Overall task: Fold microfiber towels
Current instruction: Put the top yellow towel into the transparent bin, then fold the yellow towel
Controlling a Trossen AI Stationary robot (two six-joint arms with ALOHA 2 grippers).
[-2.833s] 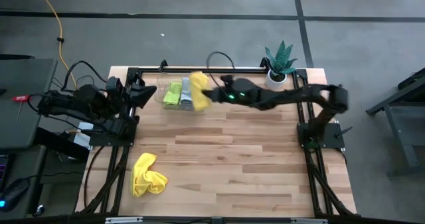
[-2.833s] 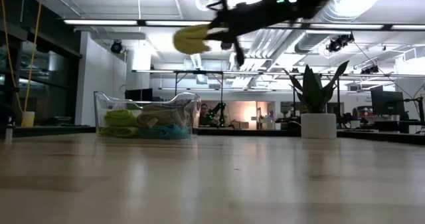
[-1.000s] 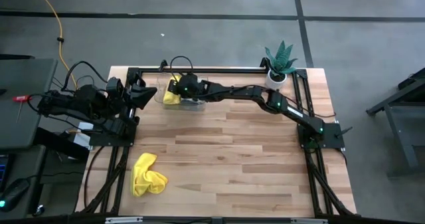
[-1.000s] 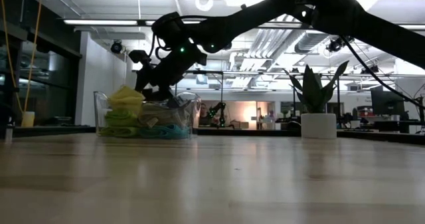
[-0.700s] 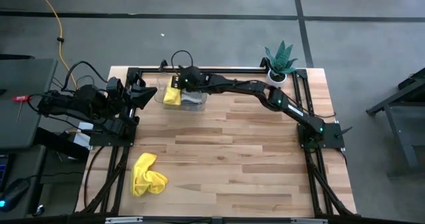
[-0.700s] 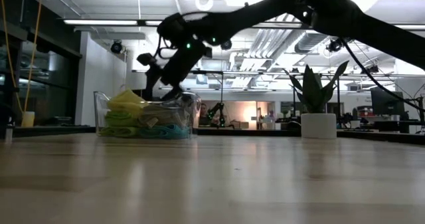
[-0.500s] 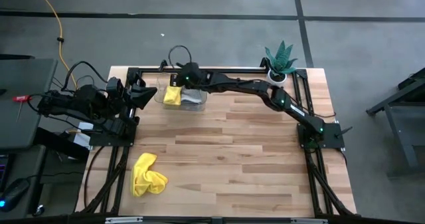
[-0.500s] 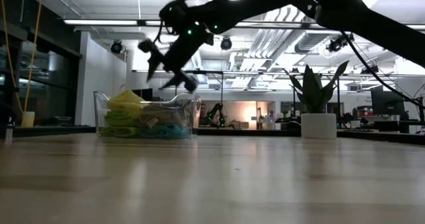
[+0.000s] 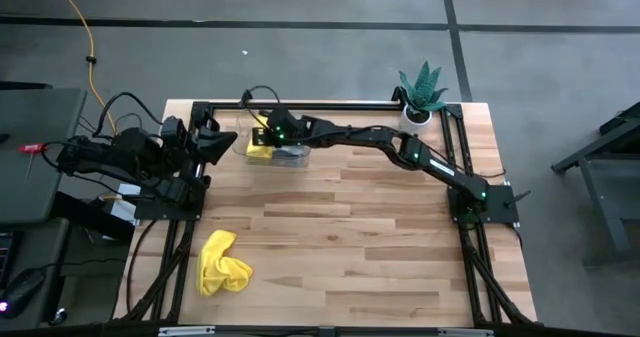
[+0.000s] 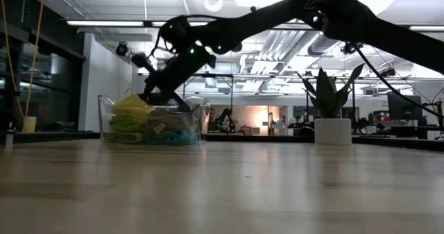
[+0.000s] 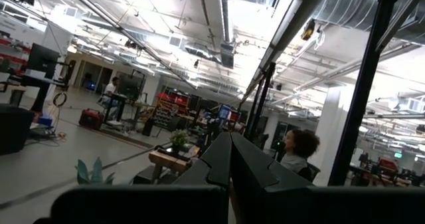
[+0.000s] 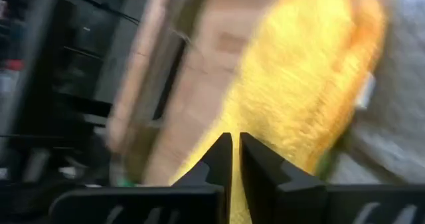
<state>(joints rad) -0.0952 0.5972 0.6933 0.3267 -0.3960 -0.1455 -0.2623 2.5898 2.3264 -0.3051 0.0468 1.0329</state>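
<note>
Your right gripper (image 12: 232,147), fingers pinched together, presses on one fluffy yellow microfiber towel (image 9: 259,150) inside the clear plastic tray (image 10: 105,116); a second yellow towel (image 9: 223,262) lies crumpled near the table's front-left. Left gripper (image 11: 230,159) is closed, parked.

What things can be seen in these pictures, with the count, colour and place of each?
Loose towel: one, yellow, crumpled on the table's near left part.
Tray: one, clear, at the table's far edge.
Towels in the tray: yellow on top, lime green, grey and teal beneath.
Plant: one, green in a white pot, far right corner.
Table: one, light wood.
People: two, in the room behind.
Left gripper: jaws shut, parked at the left edge.
Right gripper: jaws shut, over the tray.
</note>
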